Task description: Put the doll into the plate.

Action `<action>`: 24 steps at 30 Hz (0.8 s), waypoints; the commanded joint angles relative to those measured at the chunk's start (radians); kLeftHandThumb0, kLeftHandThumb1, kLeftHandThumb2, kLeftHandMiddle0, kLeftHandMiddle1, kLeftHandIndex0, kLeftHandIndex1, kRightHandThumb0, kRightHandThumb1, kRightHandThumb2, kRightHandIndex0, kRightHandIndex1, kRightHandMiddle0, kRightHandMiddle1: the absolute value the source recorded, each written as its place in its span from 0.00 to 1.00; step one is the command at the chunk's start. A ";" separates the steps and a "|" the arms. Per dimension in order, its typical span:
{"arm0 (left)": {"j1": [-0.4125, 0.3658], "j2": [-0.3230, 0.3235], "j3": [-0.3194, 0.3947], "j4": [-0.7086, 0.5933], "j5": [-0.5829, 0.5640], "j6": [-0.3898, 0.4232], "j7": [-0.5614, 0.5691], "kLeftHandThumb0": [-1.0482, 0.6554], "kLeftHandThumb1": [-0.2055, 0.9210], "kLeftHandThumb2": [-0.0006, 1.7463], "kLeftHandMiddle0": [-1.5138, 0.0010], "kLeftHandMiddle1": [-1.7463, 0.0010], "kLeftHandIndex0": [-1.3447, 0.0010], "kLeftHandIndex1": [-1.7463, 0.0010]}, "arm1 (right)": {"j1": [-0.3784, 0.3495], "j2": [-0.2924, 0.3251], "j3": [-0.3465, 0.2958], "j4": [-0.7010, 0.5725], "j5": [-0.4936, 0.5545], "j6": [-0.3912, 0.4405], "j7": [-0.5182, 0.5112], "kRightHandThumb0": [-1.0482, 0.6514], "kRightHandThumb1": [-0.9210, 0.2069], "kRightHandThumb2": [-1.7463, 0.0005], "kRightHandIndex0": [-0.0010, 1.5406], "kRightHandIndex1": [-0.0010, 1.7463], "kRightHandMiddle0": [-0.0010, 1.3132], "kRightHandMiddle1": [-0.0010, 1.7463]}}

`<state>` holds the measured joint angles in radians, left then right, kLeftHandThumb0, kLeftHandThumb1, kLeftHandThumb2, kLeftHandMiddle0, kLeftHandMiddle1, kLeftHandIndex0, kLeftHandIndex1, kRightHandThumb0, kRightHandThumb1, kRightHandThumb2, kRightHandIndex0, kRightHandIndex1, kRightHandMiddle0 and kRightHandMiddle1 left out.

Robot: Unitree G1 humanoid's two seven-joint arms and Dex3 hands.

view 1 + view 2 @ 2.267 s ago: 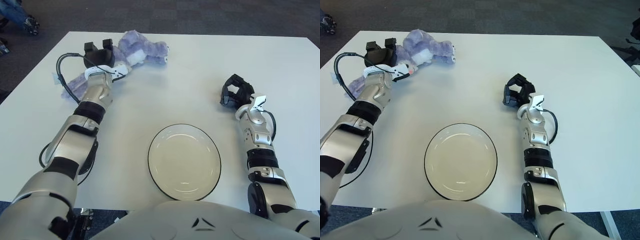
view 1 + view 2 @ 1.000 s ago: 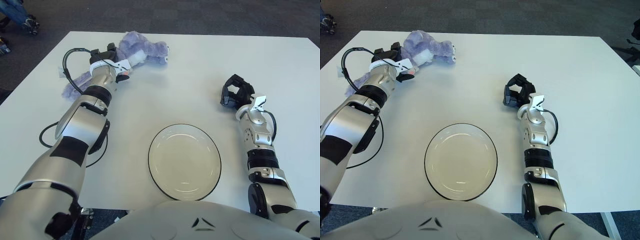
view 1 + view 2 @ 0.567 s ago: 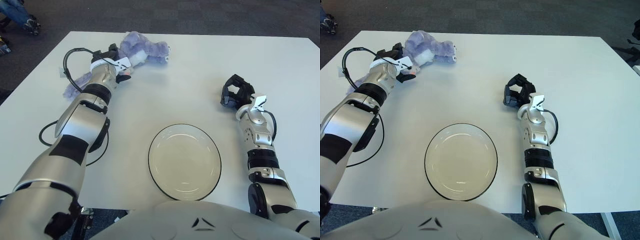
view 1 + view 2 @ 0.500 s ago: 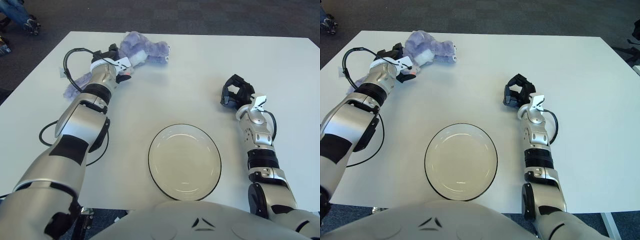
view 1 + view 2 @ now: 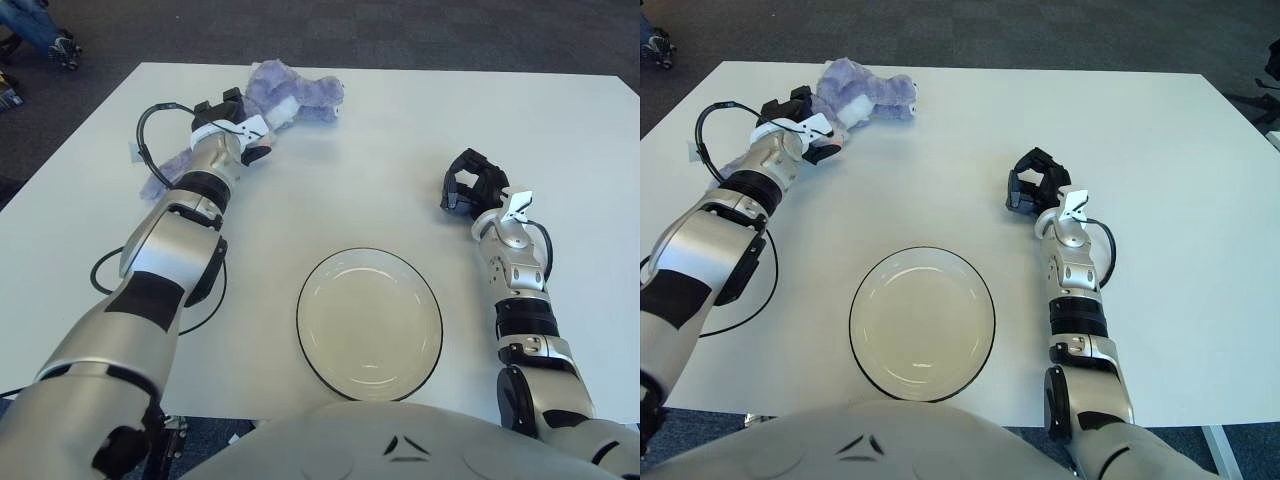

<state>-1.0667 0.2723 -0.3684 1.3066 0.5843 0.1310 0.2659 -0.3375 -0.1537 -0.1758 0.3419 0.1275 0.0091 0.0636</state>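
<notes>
Far across the white table (image 5: 330,180) from the plate (image 5: 369,322), up by the back edge and off to the robot's left, lies the doll (image 5: 285,95): a soft, fuzzy lilac plush with a pale patch on it, sprawled loosely with one limb trailing back along the left forearm. The left hand (image 5: 230,118) is pressed against the doll's near side, dark fingers (image 5: 790,99) buried in the fur; whether they have truly closed on the plush, I cannot tell from where I stand. A black cable (image 5: 150,135) loops beside that wrist.

The plate, white with a thin dark rim, sits close to the robot's chest and holds nothing.

To the right of the plate and a little farther back, the right hand (image 5: 470,185) shows with its black fingers curled inward around nothing.

Between the doll and the plate stretches bare tabletop, and the same open white surface runs from the plate out to the right edge. Beyond the table's back edge is dark carpet (image 5: 400,30).
</notes>
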 commanded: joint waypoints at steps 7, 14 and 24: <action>0.049 -0.025 -0.007 0.041 0.007 0.013 0.080 0.83 0.75 0.48 0.73 0.05 1.00 0.12 | 0.016 -0.007 0.006 -0.002 -0.010 0.022 -0.001 0.33 0.57 0.22 0.83 1.00 0.49 1.00; 0.048 -0.033 0.009 0.043 -0.005 0.022 0.133 0.83 0.78 0.47 0.75 0.03 1.00 0.09 | 0.014 -0.006 0.006 -0.002 -0.003 0.029 0.004 0.33 0.57 0.22 0.82 1.00 0.49 1.00; 0.048 -0.037 0.013 0.046 -0.004 0.032 0.158 0.68 0.29 0.76 0.98 0.11 1.00 0.18 | 0.011 -0.004 0.001 -0.002 0.008 0.035 0.006 0.33 0.57 0.22 0.82 1.00 0.49 1.00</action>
<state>-1.0525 0.2438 -0.3573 1.3356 0.5853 0.1514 0.4313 -0.3375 -0.1544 -0.1699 0.3353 0.1319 0.0218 0.0651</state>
